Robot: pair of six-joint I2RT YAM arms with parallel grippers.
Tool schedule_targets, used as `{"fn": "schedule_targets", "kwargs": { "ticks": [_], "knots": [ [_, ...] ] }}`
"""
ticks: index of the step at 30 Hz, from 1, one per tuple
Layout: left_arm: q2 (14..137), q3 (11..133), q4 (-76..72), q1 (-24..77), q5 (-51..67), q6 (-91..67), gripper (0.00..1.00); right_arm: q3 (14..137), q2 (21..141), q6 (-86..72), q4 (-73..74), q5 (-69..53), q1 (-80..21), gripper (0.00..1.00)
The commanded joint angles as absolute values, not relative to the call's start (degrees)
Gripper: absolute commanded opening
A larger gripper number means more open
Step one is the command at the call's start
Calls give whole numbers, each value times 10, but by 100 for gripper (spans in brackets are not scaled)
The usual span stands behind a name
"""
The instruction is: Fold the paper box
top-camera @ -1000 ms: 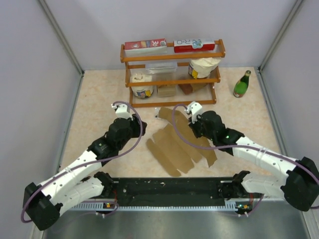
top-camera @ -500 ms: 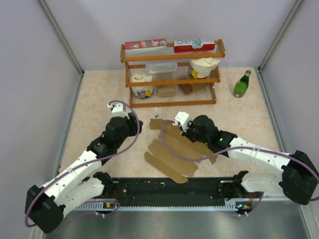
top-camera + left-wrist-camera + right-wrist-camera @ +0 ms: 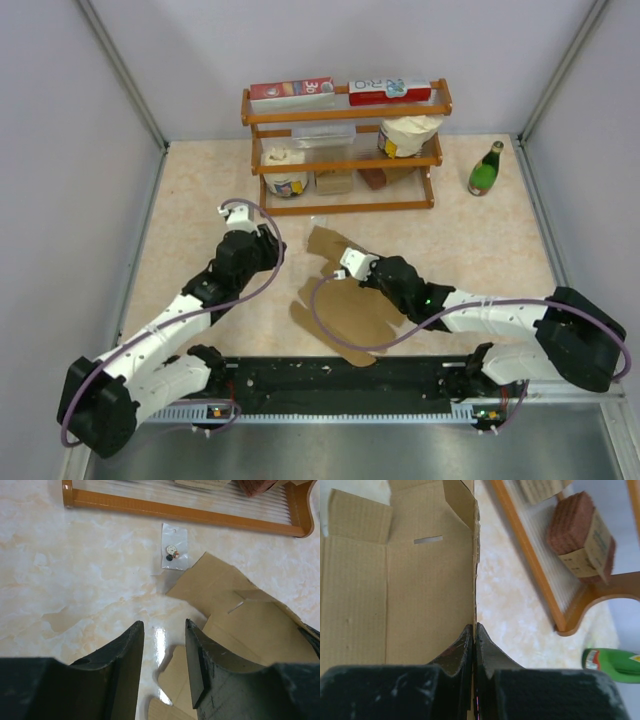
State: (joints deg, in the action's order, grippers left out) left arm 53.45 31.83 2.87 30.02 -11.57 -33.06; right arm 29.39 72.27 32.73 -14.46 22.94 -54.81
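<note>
The paper box (image 3: 345,315) is a flat brown die-cut cardboard sheet lying mid-table, with its far right panel raised on edge. My right gripper (image 3: 352,266) is shut on that raised panel's edge. In the right wrist view the jaws (image 3: 475,628) pinch the thin edge, and the creased panels with a slot (image 3: 395,580) spread to the left. My left gripper (image 3: 265,240) is open and empty, just left of the sheet. In the left wrist view its fingers (image 3: 162,630) frame bare table and a rounded tab, and the cardboard (image 3: 250,625) lies to the right.
A wooden rack (image 3: 345,150) with printed cartons, jars and pads stands at the back. A green bottle (image 3: 486,170) stands right of it and also shows in the right wrist view (image 3: 612,665). A small clear bag (image 3: 172,552) lies between the rack's base rail (image 3: 180,512) and the cardboard.
My right gripper has turned and come down a little, holding the cardboard edge. The sheet has shifted slightly left. My left gripper has moved slightly.
</note>
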Motion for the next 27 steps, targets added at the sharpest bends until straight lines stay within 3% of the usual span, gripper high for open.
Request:
{"fn": "schedule_targets", "kwargs": {
  "ticks": [1,27],
  "knots": [
    [555,318,-31,295,-101,-330,42,279,736,386,-287,318,-573,0],
    [598,277,-149,201,-13,-327,43,189,782,588,-521,316,-662,0]
  ]
}}
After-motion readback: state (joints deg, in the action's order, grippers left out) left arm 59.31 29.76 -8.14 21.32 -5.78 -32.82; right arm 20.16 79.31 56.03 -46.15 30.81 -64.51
